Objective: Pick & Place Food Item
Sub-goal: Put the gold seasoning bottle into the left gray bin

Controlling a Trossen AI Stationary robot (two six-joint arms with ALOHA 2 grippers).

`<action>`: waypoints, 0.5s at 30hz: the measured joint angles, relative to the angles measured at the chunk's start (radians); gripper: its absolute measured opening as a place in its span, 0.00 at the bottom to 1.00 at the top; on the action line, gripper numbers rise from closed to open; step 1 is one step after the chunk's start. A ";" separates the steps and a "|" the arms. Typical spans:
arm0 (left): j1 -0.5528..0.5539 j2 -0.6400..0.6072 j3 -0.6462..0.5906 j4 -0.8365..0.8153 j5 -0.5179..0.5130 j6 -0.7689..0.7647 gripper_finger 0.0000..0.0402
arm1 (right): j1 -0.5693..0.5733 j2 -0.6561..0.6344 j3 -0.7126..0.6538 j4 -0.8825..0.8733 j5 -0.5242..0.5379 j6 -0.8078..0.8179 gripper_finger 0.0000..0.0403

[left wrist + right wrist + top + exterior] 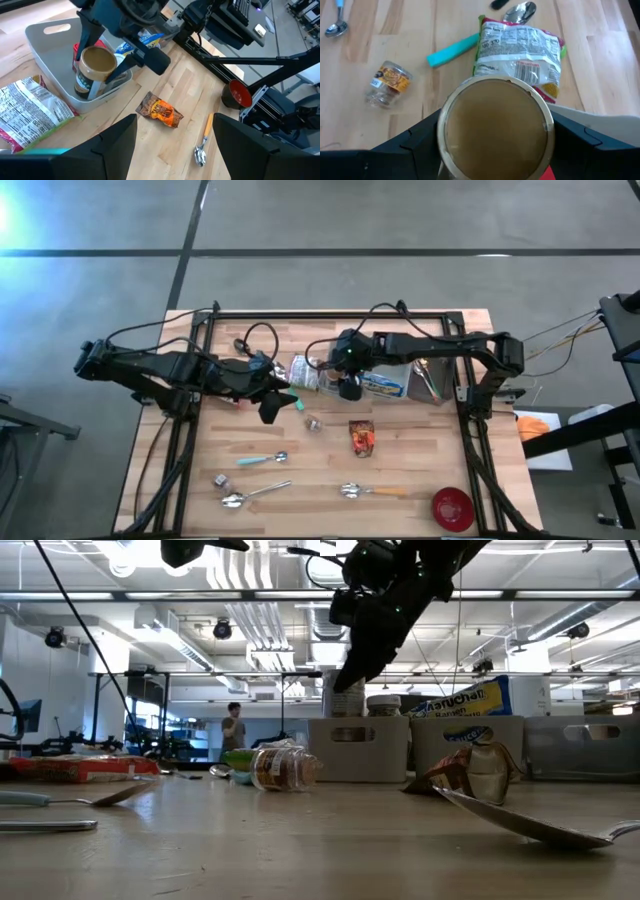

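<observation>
A spoon (pixel 520 823) lies nearest. Beyond, the right gripper (pixel 495 165) grasps a tan-lidded jar (pixel 96 67) over the grey bin (pixel 47 55). Best to lower it upright, clear of the wall. The left gripper (pixel 172 145) waits open, empty.
</observation>
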 joint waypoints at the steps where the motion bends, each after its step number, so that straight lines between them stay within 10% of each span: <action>1: 0.000 0.000 0.000 0.000 0.000 0.000 0.66 | 0.000 0.003 0.002 0.001 -0.001 -0.004 0.67; 15: 0.002 0.000 0.000 -0.001 0.000 0.000 0.66 | -0.018 0.067 0.007 -0.035 -0.053 -0.055 0.67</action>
